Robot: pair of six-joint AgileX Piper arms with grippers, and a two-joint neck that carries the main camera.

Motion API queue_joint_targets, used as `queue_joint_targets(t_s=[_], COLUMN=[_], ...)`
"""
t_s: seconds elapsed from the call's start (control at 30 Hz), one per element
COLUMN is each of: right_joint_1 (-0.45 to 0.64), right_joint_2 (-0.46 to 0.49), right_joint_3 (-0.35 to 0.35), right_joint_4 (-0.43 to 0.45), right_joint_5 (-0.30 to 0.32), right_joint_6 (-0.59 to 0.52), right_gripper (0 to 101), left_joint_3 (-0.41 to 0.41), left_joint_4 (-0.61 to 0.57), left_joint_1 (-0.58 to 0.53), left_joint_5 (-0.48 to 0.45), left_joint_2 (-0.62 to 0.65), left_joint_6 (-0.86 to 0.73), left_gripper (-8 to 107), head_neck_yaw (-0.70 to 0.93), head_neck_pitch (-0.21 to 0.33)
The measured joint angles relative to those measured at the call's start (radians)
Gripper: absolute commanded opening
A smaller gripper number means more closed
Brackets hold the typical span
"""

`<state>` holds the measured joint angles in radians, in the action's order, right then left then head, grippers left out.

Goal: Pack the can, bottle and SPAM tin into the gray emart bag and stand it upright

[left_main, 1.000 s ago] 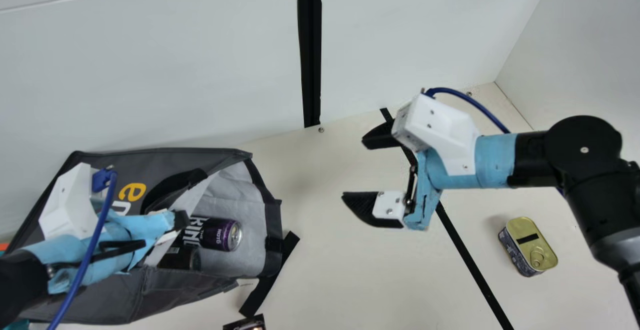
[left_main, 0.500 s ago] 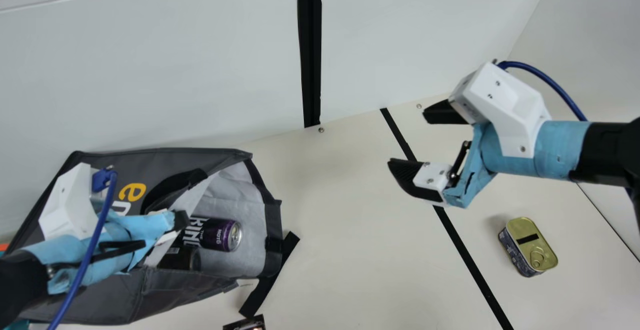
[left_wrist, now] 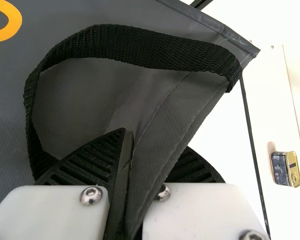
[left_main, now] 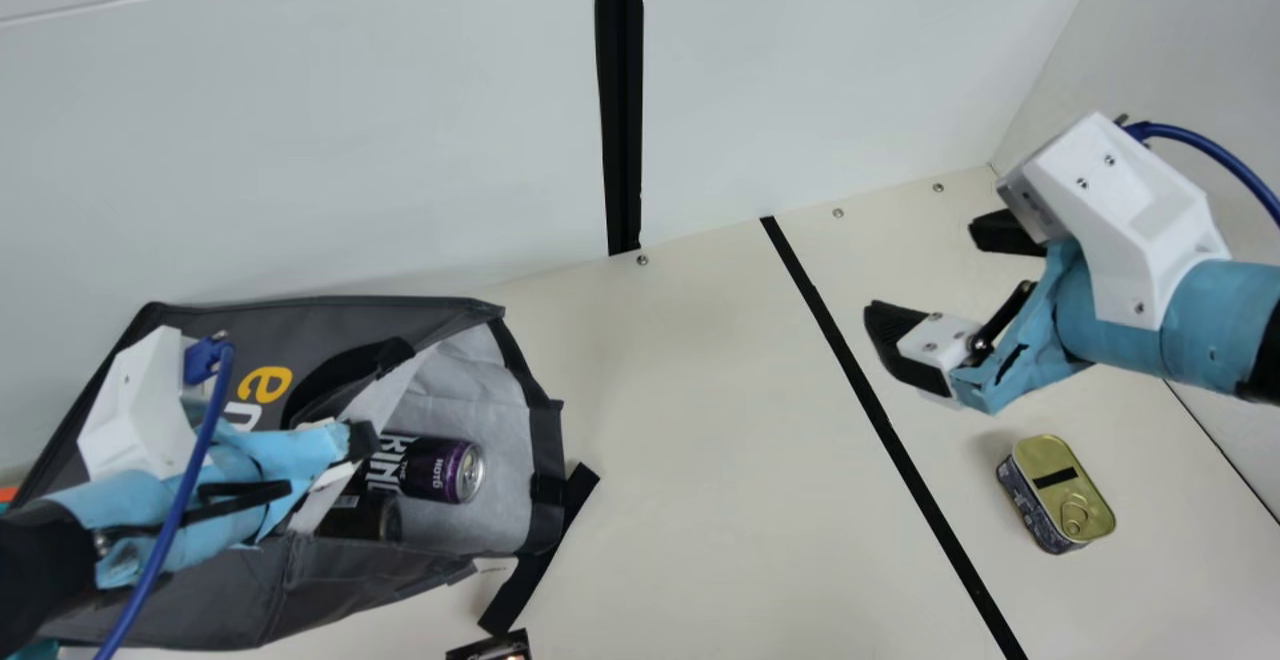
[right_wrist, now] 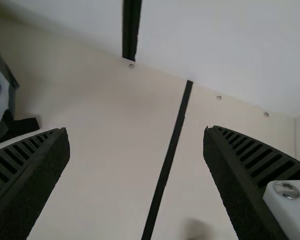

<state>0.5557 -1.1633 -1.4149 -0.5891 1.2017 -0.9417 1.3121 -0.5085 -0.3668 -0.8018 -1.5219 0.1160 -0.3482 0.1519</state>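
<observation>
In the main view my left gripper [left_main: 362, 439] is at the mouth of the gray bag [left_main: 340, 590], which lies on its side at the left. The left wrist view shows that gripper [left_wrist: 129, 150] shut on the edge of the bag's fabric [left_wrist: 160, 120], beside a black strap handle. Inside the bag, a purple can [left_main: 440, 469] lies next to a dark item [left_main: 365, 518], partly hidden; I cannot tell what it is. The SPAM tin [left_main: 1062, 490] rests on the table at the right. Above and behind it, my right gripper [left_main: 935, 280] is open and empty; its fingers [right_wrist: 240, 175] are wide apart in its wrist view.
A black tape line [left_main: 890, 430] crosses the table between bag and tin. A strap [left_main: 540, 550] sticks out by the bag's opening, and a small dark object [left_main: 490, 648] shows at the near edge. Pale walls [left_main: 820, 70] stand behind and at the right.
My right arm has moved to the right, away from the bag, its gripper staying open. My left gripper, the bag, its contents and the tin have kept still.
</observation>
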Motion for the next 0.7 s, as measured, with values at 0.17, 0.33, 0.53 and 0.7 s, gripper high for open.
queue_joint_targets(t_s=[0.17, 0.33, 0.53, 0.7], right_joint_1=[-0.011, -0.049, -0.125, -0.202], right_joint_2=[0.03, 0.06, 0.099, 0.122], right_joint_3=[-0.013, -0.024, -0.024, -0.021], right_joint_4=[0.099, 0.201, 0.35, 0.475], right_joint_5=[-0.008, -0.008, 0.002, 0.02], right_joint_6=[0.113, 0.242, 0.406, 0.537], right_gripper=[95, 95, 95, 95], left_joint_3=[0.0, 0.0, 0.0, 0.0], left_joint_4=[0.0, 0.0, 0.0, 0.0], left_joint_1=[0.0, 0.0, 0.0, 0.0], left_joint_5=[0.0, 0.0, 0.0, 0.0], left_joint_2=[0.0, 0.0, 0.0, 0.0], left_joint_6=[0.0, 0.0, 0.0, 0.0], left_gripper=[-8, -8, -8, -8], head_neck_yaw=[0.002, 0.002, 0.002, 0.002], head_neck_pitch=[0.0, 0.0, 0.0, 0.0])
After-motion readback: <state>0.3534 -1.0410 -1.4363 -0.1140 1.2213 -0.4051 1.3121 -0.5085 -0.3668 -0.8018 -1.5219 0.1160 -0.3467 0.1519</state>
